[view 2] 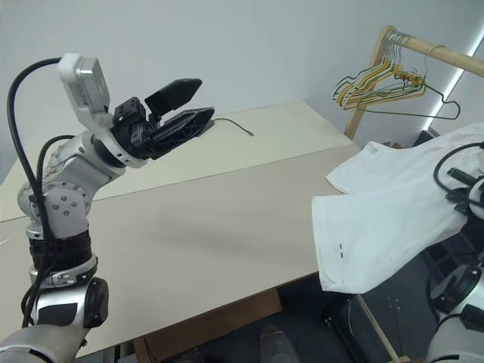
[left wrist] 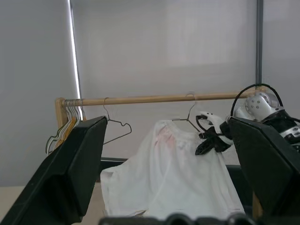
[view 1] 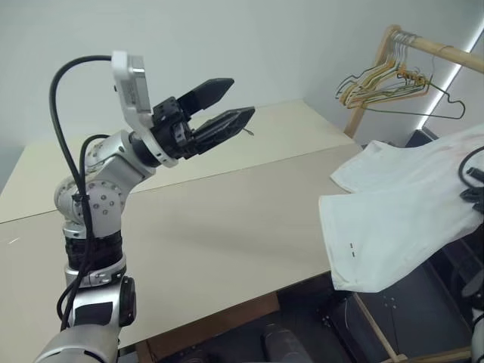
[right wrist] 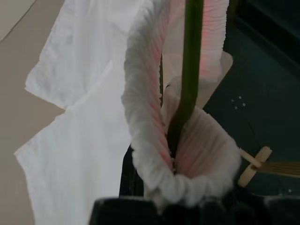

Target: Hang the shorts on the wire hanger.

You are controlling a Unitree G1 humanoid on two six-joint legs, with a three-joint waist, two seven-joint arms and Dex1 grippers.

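Landmark for all places: the wooden rail (left wrist: 159, 99).

1. Desk (view 1: 212, 227). Pale beige top, nearest item, lying before and below the rail. One leg of the shorts rests on its far right edge.

2. Left pincer (view 1: 227, 106). Raised above the desk, well apart from the rail, pointing toward it. The two black fingers (view 1: 208, 91) stand wide apart with nothing between them.

3. Shorts (view 1: 393, 219). White cloth, gathered elastic waistband, faint pink patch near the waist, small dark marks at one hem. Waistband lifted up just under the rail; the legs trail down from there, past the desk's edge. In the right wrist view the waistband (right wrist: 150, 117) bunches in a loop around a dark wire.

4. Right pincer (left wrist: 208, 140). At the shorts' waistband, just below the rail, clamped on the cloth; the gathered band sits right at its tips.

5. Wire hanger (left wrist: 187, 115). Thin dark wire, hook over the rail near its middle, shoulders hidden inside the shorts' waist.

6. Bunch of spare hangers (view 1: 382, 79). Yellowish and grey, crowded at the rail's end by its upright post, apart from the shorts.
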